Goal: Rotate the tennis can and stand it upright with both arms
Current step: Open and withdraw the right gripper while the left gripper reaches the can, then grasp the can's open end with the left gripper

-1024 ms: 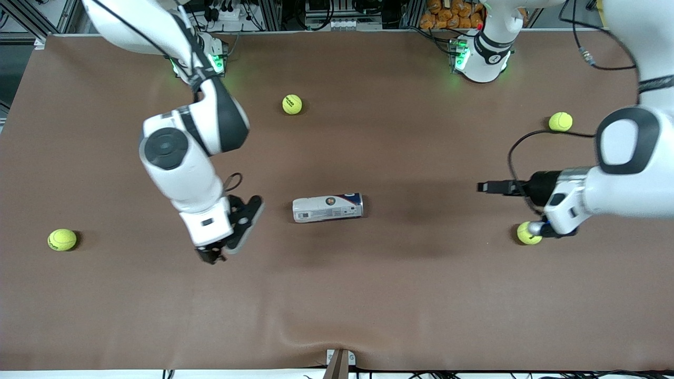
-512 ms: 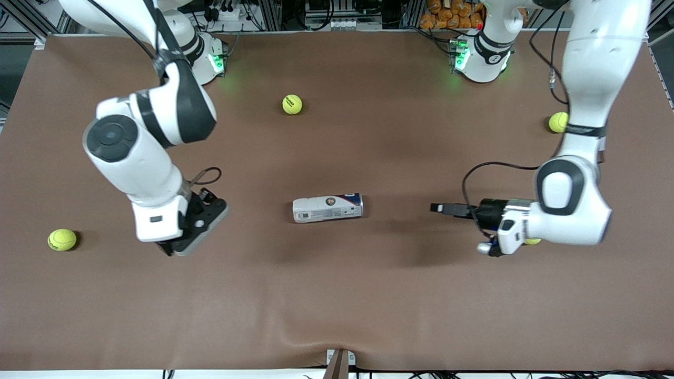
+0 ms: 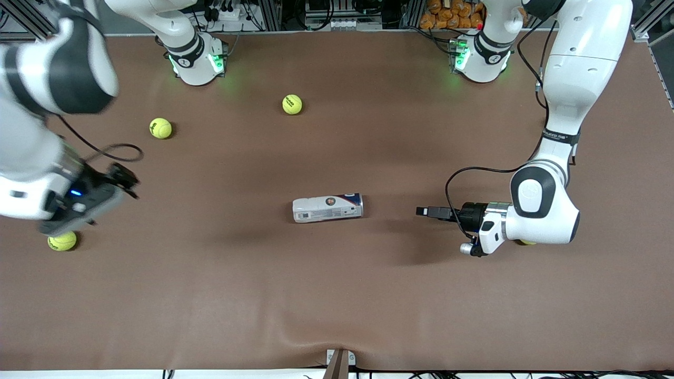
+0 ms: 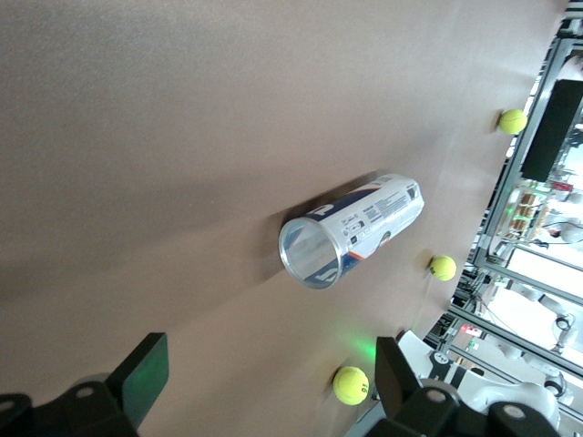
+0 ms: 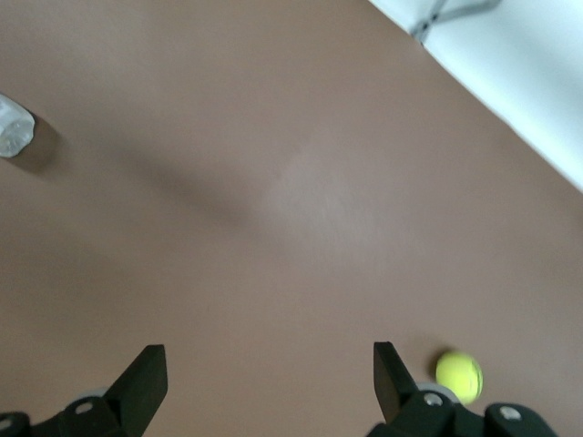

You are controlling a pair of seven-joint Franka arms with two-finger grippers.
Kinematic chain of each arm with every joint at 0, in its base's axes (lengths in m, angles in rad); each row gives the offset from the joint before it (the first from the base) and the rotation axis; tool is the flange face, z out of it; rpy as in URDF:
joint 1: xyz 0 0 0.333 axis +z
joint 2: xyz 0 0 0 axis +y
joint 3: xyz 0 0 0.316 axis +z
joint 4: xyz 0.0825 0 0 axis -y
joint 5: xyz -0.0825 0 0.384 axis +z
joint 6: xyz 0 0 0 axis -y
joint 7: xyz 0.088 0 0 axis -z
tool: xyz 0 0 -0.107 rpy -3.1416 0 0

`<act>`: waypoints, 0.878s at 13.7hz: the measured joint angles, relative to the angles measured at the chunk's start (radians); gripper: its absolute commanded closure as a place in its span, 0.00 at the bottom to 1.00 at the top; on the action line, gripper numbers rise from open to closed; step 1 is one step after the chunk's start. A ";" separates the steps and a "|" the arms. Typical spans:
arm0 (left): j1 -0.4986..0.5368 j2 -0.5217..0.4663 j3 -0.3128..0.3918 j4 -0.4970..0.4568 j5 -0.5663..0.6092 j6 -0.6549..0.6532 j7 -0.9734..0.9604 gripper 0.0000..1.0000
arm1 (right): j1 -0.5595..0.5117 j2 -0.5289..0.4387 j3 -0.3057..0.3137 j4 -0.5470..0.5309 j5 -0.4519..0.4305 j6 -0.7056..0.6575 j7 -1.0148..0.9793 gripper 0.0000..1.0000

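Tennis can (image 3: 327, 207) lies on its side mid-bench. Left gripper (image 3: 421, 211) spread, empty, facing can's open end; right gripper (image 5: 270, 382) spread, empty, high over the bench.

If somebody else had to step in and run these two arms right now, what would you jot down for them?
Left gripper: jaws open, empty, low over the table beside the tennis can's open end, pointing at it along the can's length.
Right gripper: jaws open, empty, at the right arm's end of the table, well apart from the can, high above the tabletop.
Tennis can: lying on its side mid-table, touched by neither gripper.
Done: nothing on the can.
Left: bring both grippers to the can, rotate it, stand it upright.
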 measured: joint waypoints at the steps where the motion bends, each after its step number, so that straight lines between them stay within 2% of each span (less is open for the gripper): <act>1: -0.001 0.010 0.000 -0.004 -0.027 0.009 0.020 0.00 | -0.024 -0.032 0.000 -0.022 0.000 -0.016 0.014 0.00; 4: -0.035 0.053 -0.003 -0.006 -0.123 0.058 0.058 0.00 | -0.095 -0.143 0.000 -0.117 0.000 -0.043 0.078 0.00; 7: -0.074 0.079 -0.004 -0.006 -0.187 0.092 0.075 0.00 | -0.146 -0.238 0.001 -0.163 0.005 -0.124 0.213 0.00; 12: -0.117 0.094 -0.006 -0.009 -0.309 0.092 0.082 0.00 | -0.174 -0.286 0.004 -0.165 0.079 -0.248 0.473 0.00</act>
